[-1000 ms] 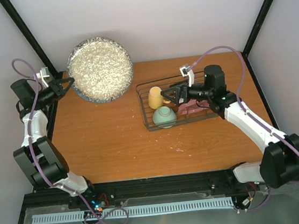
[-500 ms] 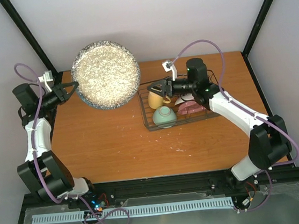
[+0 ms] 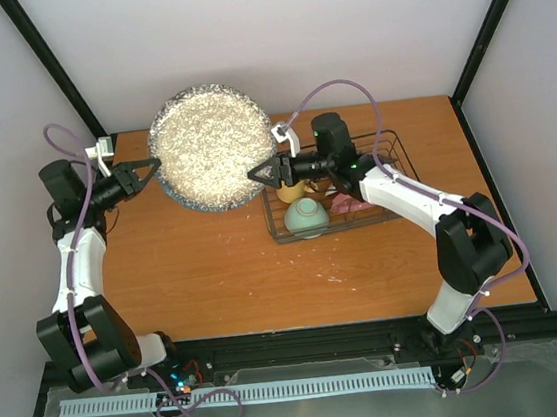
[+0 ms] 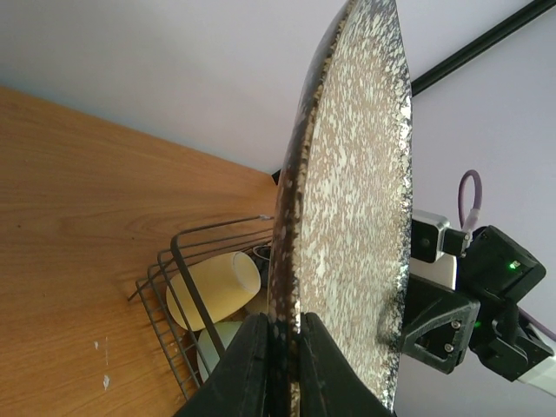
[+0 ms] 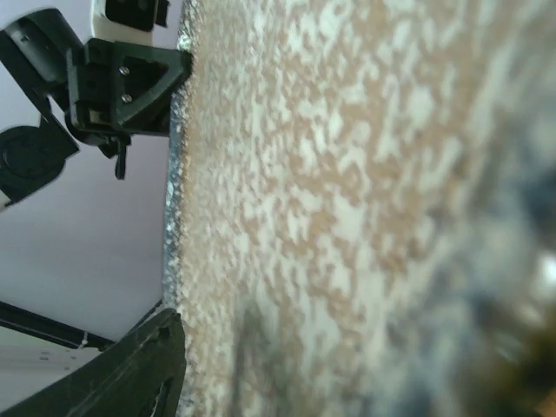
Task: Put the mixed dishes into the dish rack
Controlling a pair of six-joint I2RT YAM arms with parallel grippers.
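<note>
Plate (image 3: 209, 148), speckled with a grey rim, hangs above the desk (image 3: 215, 266), face toward the top camera, its width spanning tool to tool. The left tool (image 3: 153, 168) is clamped on its left rim, arm extended rightward. The right tool (image 3: 259, 173), reaching left over the dish rack (image 3: 361, 221), meets the opposite rim; whether it grips is unclear.

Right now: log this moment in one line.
left jaws: shut on speckled plate rim | right jaws: at opposite rim | dish rack: yellow mug, mint bowl inside

2 white-and-black arms (image 3: 75, 260), looping purple cables (image 3: 335, 83)
</note>
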